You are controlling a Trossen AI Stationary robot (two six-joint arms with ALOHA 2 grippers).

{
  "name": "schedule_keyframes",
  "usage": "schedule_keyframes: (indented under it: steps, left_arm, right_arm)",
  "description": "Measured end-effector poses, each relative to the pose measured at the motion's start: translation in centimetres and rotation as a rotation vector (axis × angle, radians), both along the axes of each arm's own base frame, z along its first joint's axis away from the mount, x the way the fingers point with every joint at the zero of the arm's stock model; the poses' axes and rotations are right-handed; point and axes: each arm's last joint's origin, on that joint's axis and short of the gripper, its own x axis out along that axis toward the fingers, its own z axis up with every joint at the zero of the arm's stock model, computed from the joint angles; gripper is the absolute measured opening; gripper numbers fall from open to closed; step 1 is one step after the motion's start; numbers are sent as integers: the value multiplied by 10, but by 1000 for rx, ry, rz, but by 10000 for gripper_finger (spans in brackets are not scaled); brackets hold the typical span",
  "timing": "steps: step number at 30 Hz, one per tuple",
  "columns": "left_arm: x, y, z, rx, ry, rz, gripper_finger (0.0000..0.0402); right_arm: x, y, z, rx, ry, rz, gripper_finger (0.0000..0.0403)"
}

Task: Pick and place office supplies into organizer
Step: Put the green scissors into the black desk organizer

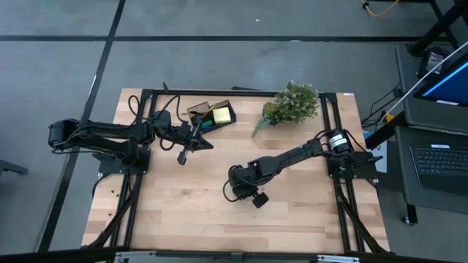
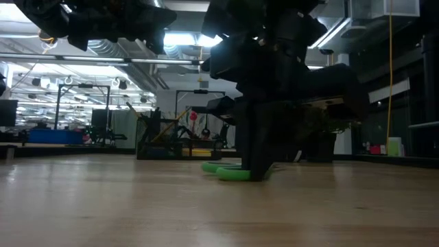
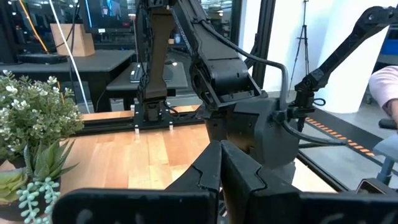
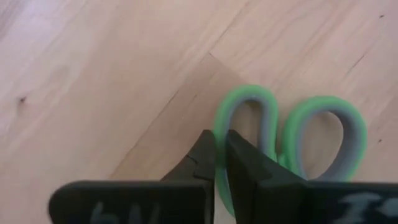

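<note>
The green-handled scissors [image 4: 292, 134] lie flat on the wooden table, their handle loops [image 2: 230, 171] showing beside my right gripper [image 4: 219, 149]. That gripper [image 1: 245, 191] points down at mid-table and is shut on one loop; the blades are hidden. In the high view the gripper covers the scissors. The black organizer [image 1: 210, 115] stands near the far edge with the yellow sticky-note pad [image 1: 221, 115] inside. My left gripper [image 1: 186, 150] hovers just in front of the organizer, shut and empty [image 3: 221, 155]. My right gripper pinches the outer rim of one green handle loop [image 4: 222, 124] between its two fingers, coming from above and pointing down. One finger stands inside the loop, the other outside. The scissors still lie flat on the table.
A bushy green plant [image 1: 292, 102] stands at the far edge, right of the organizer, and also shows in the left wrist view [image 3: 31, 124]. Black frame rails [image 1: 336, 139] run along the table's sides. Bare wood lies toward the near edge [image 1: 219, 226].
</note>
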Motion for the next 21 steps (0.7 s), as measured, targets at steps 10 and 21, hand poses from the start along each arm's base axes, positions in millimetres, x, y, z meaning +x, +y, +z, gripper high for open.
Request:
schedule_keyframes:
  steps: [10, 21]
  left_arm:
    - [-6, 0, 11, 74, -88, 6, 5]
    - [-48, 4, 44, 193, -240, 100, 5]
  right_arm:
    - [20, 2, 52, -58, -30, -49, 22]
    - [28, 2, 140, 32, -267, -103, 22]
